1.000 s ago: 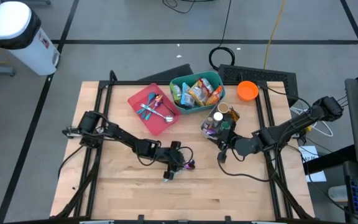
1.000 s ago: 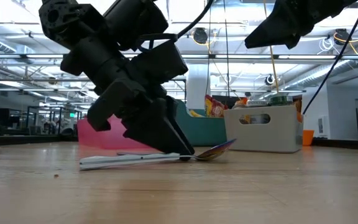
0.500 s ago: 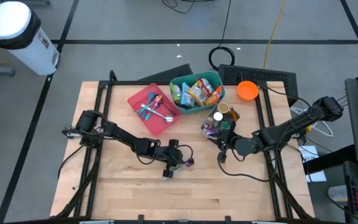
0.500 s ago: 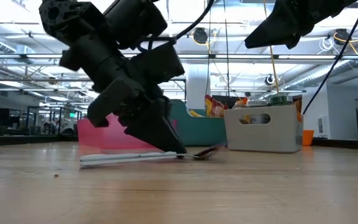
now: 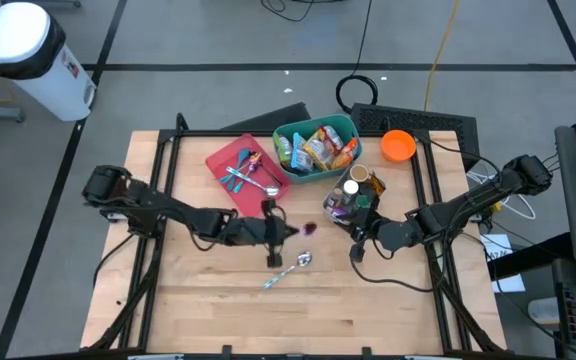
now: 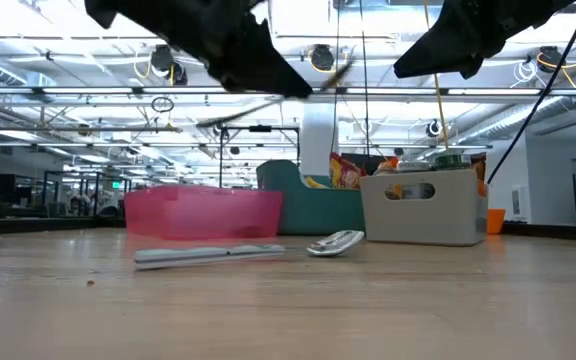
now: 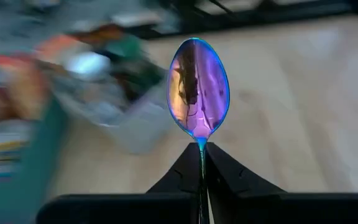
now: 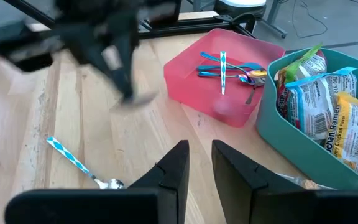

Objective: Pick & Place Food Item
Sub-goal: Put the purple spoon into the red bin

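In the left wrist view an iridescent purple spoon (image 7: 198,87) sticks out past my left gripper (image 7: 202,168), which is shut on it above the table's middle (image 5: 273,232). A second spoon with a blue-and-white handle (image 5: 286,270) lies flat on the wood just nearer. Food packets (image 5: 318,145) fill a teal bin (image 5: 286,132) at the far side. My right gripper (image 8: 201,158) hovers beside the grey caddy (image 5: 351,197), open a little with nothing between its fingers. My left gripper pinches the purple spoon's thin neck (image 7: 201,146), just behind the bowl, between its two fingertips. The bowl juts out beyond the tips, and the handle sticks out behind the fingers. The spoon is lifted clear of the table (image 6: 333,70).
A pink tray (image 5: 230,155) with several utensils sits at the far left of the teal bin. An orange cup (image 5: 398,145) stands at the far right. Bare wood lies along the near half of the table (image 5: 298,315).
My left gripper has closed on the purple spoon and risen quickly, drifting toward the table's far edge. The purple spoon has come off the table and hangs clear. The blue-and-white spoon has stayed on the wood.
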### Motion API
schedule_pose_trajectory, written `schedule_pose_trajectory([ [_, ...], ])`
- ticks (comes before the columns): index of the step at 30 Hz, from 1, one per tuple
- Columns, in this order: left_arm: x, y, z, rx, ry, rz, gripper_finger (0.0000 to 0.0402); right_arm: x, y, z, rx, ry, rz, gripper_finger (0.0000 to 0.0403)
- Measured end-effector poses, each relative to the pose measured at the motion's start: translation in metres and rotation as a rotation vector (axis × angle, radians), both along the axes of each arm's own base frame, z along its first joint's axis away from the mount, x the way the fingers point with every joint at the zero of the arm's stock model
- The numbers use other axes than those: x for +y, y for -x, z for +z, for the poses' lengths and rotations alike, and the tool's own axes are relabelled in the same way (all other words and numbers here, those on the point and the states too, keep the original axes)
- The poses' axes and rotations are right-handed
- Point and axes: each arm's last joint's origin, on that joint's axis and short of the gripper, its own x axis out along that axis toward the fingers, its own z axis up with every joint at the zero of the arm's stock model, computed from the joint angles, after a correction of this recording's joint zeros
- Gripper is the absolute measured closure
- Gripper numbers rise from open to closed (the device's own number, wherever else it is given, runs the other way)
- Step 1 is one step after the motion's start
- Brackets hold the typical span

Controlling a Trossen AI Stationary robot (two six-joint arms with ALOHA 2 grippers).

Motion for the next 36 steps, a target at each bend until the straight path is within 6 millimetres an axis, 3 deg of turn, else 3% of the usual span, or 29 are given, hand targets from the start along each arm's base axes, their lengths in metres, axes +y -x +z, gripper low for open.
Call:
schedule_pose_trajectory([
  [6,0.029,0.017,0.025,-0.163,-0.049,0.214,0.0394,0.0,0.0,0.0,0.002,-0.001,0.001,0.0344],
  [9,0.053,0.032,0.026,-0.245,-0.022,0.323,0.0394,0.0,0.0,0.0,0.002,-0.001,0.001,0.0344],
  [14,0.096,0.059,0.007,-0.422,0.092,0.496,0.0393,0.0,0.001,-0.001,0.007,0.001,0.001,0.0344],
  [19,0.126,0.084,-0.026,-0.463,0.2,0.678,0.0396,0.0,0.001,-0.001,0.009,0.001,0.001,0.0344],
  [26,0.134,0.101,-0.048,-0.456,0.311,0.825,0.0384,0.0,0.001,-0.001,0.008,0.002,-0.001,0.0344],
  [32,0.134,0.103,-0.055,-0.425,0.343,0.87,0.039,0.0,0.001,-0.001,0.007,0.001,-0.001,0.0344],
  [36,0.135,0.106,-0.059,-0.413,0.337,0.947,0.0372,0.0,0.001,-0.001,0.008,0.001,0.0,0.0344],
])
